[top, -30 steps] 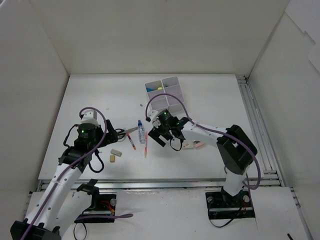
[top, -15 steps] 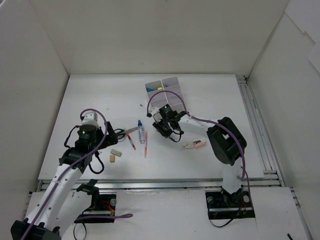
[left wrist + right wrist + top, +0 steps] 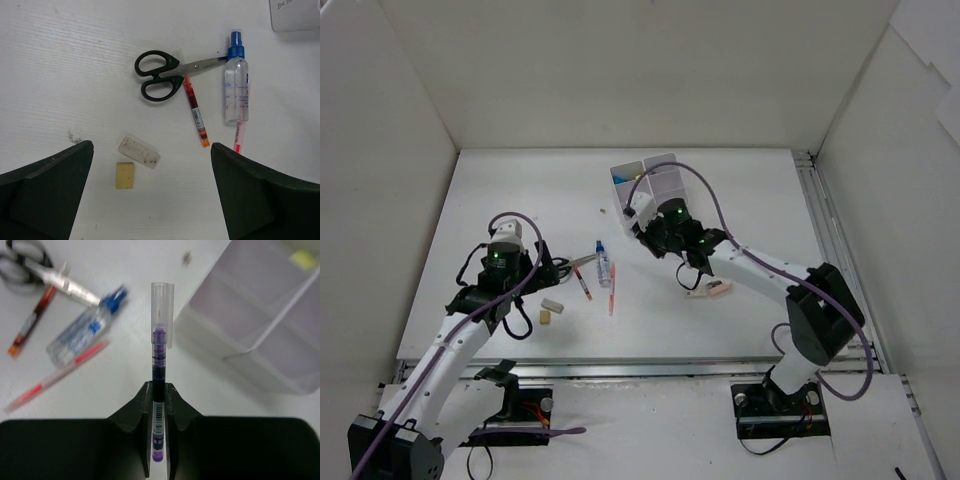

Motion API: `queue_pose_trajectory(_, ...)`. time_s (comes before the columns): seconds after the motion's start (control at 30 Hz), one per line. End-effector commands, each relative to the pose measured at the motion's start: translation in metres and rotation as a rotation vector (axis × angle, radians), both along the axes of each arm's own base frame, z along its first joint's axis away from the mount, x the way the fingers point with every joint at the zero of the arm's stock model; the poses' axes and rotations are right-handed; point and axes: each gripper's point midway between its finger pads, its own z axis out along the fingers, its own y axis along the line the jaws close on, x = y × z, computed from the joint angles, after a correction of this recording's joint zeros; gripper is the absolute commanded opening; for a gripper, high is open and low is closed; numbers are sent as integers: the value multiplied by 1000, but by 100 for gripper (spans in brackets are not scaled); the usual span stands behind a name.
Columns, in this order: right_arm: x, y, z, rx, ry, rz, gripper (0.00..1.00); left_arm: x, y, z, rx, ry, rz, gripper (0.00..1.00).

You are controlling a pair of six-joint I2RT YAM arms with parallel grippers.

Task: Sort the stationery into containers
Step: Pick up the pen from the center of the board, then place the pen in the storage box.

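Right pincer clenched on purple pen near white organiser, left pincer released wide above scissors, erasers on bench

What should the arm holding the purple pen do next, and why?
Probably swing the purple pen over an open compartment of the white organiser. The right jaws are shut on the pen, and the organiser sits just ahead and to one side, so only the drop seems left.
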Motion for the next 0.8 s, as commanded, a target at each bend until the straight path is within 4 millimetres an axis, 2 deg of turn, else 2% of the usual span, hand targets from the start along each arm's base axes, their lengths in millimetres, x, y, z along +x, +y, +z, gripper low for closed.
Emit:
queue_pose_trajectory(0.0, 65, 0, 133, 295, -408, -152, 0, 27, -10, 42, -24, -126, -20, 99)
queue_pose_trajectory(0.03, 74, -3, 145, 323, -437, -175, 0, 29, -10, 42, -22, -124, -21, 99)
queue_pose_trajectory(0.07, 91, -14, 146, 329, -451, -220, 0, 31, -10, 40, -19, -116, -22, 99)
queue_pose_trajectory(0.1, 108, -19, 172, 379, -517, -264, 0, 33, -11, 43, -17, -121, -24, 100)
queue_pose_trajectory(0.13, 123, -29, 183, 395, -544, -295, 0, 34, -11, 43, -15, -120, -23, 100)
queue_pose_trajectory(0.17, 135, -26, 181, 413, -553, -298, 0, 37, -11, 43, -12, -116, -24, 99)
queue_pose_trajectory(0.2, 149, -28, 199, 447, -588, -304, 0, 38, -12, 42, -12, -111, -22, 99)
queue_pose_trajectory(0.23, 161, -34, 206, 463, -607, -317, 0, 40, -12, 42, -10, -114, -22, 99)
queue_pose_trajectory(0.27, 176, -32, 198, 472, -614, -321, 0, 43, -13, 42, -11, -110, -22, 100)
queue_pose_trajectory(0.3, 186, -31, 215, 498, -648, -312, 0, 45, -13, 42, -5, -109, -22, 100)
queue_pose_trajectory(0.33, 197, -37, 217, 505, -658, -324, 0, 47, -13, 42, -5, -105, -20, 99)
queue_pose_trajectory(0.4, 218, -35, 216, 520, -678, -319, 0, 51, -13, 43, 0, -101, -18, 100)
queue_pose_trajectory(0.43, 230, -38, 204, 513, -672, -332, 0, 52, -14, 40, 3, -90, -20, 99)
queue_pose_trajectory(0.47, 237, -40, 216, 536, -710, -334, 0, 53, -14, 42, 3, -95, -21, 99)
queue_pose_trajectory(0.6, 262, -43, 207, 560, -725, -340, 0, 56, -14, 45, 8, -103, -20, 100)
queue_pose_trajectory(0.63, 270, -45, 195, 557, -712, -351, 0, 57, -14, 44, 9, -102, -19, 99)
queue_pose_trajectory(0.67, 274, -45, 200, 568, -730, -343, 0, 58, -14, 45, 8, -105, -20, 99)
queue_pose_trajectory(0.77, 283, -43, 188, 595, -719, -345, 0, 59, -14, 44, 7, -103, -19, 99)
